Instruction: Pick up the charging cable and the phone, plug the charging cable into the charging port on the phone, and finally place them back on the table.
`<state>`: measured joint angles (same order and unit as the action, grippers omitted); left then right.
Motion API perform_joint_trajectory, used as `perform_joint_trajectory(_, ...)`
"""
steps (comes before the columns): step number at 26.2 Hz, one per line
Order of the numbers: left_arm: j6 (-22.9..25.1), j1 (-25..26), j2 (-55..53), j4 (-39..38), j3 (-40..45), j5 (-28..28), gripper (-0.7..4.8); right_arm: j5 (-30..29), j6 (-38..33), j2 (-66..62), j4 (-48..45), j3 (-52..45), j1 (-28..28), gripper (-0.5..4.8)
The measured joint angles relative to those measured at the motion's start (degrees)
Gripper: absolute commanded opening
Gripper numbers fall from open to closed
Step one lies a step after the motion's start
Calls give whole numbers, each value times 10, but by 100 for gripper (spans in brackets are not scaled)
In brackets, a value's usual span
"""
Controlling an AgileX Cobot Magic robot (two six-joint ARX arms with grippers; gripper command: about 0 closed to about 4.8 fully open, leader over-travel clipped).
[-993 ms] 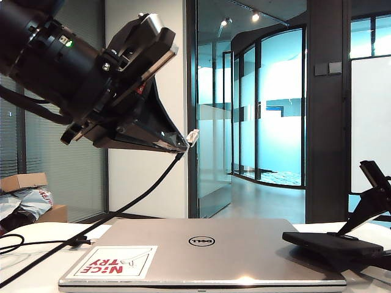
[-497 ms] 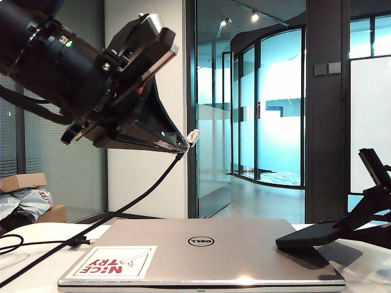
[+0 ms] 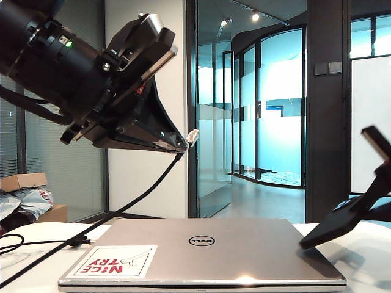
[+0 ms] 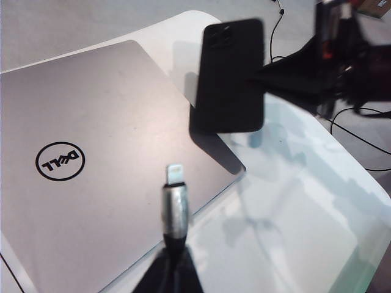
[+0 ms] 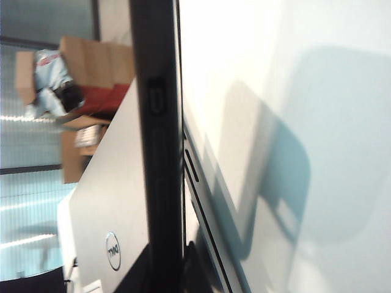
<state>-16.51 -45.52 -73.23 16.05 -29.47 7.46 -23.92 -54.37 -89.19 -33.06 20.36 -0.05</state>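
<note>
Nearest the exterior camera lay the closed silver laptop, its lid bearing a red-and-white sticker at the near left corner, resting on the white table. Off the laptop's right side, the right gripper had its jaws clamped on the phone, which was lifted clear of the surface and tilted, its low end over the laptop's right edge; in the left wrist view the phone showed its black back and camera cluster, with its shadow falling on the laptop corner and table below. In the right wrist view the phone appeared edge-on, a small dark slot, the charging port, visible on that edge. High on the left, the left gripper was closed tight on the charging cable just behind its plug, whose silver tip pointed out toward the phone but stayed well apart from it. The black cord drooped from the gripper down to the table at the far left.
</note>
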Motion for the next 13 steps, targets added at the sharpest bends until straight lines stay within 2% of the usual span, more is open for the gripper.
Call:
perform_joint_trajectory(3, 0, 0, 0, 0, 0, 0, -7, 10, 68, 94, 158, 35, -1, -6)
perform_joint_trajectory(6, 0, 0, 0, 0, 0, 0, -7, 51, 233, 184, 432, 139, 0, -6)
perform_joint_trajectory(13, 0, 0, 0, 0, 0, 0, -7, 109, 388, 171, 704, 263, 8, -6)
